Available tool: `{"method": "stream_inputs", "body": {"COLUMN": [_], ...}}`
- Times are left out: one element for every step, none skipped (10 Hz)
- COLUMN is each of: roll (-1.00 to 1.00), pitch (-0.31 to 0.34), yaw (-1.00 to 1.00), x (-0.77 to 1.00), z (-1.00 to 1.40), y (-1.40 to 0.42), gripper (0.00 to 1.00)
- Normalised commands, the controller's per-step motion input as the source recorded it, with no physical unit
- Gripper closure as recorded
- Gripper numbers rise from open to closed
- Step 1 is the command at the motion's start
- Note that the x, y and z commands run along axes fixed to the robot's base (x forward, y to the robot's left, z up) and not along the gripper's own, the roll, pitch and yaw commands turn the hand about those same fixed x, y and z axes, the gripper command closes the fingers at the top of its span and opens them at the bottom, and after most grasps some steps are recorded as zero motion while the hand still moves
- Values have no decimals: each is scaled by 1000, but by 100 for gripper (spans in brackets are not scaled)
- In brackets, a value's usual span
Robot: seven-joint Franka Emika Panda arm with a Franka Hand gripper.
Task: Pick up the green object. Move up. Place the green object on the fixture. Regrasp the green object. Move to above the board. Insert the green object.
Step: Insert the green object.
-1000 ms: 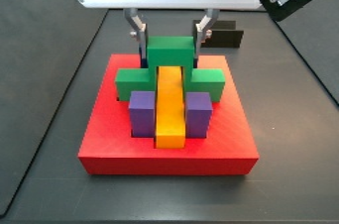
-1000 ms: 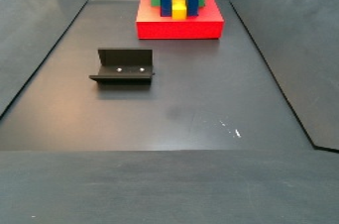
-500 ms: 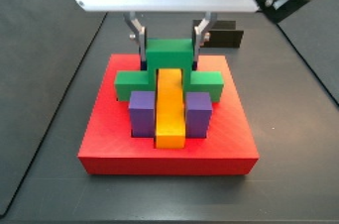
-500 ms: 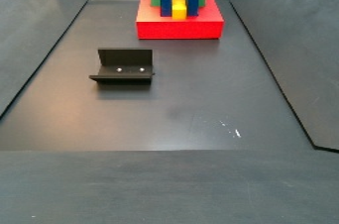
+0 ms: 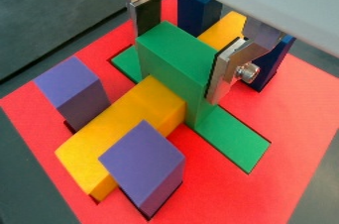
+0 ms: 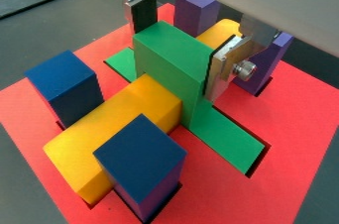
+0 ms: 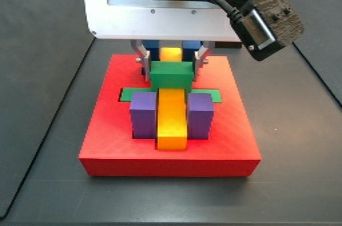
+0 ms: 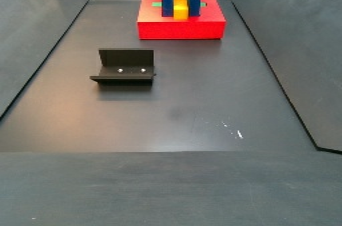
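We see that the green object (image 7: 168,74) now sits lower than a moment ago, its flat arms down in the board (image 7: 168,150), across the yellow bar (image 7: 170,116). The gripper (image 5: 187,38) has come down with it, jaws narrow, gripping its raised middle. The fixture (image 8: 124,67) stands well apart on the dark floor (image 8: 174,110). No writing is readable.

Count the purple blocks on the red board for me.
2. One purple block sits left of the yellow bar, the other right of it, in front of the claw gripping the green piece.
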Motion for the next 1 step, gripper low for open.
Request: {"method": "stream_inputs", "body": {"roll": [0], "pitch": [0], "yaw": [0], "x": [0], "z": [0], "y": [0], "gripper": [100]}}
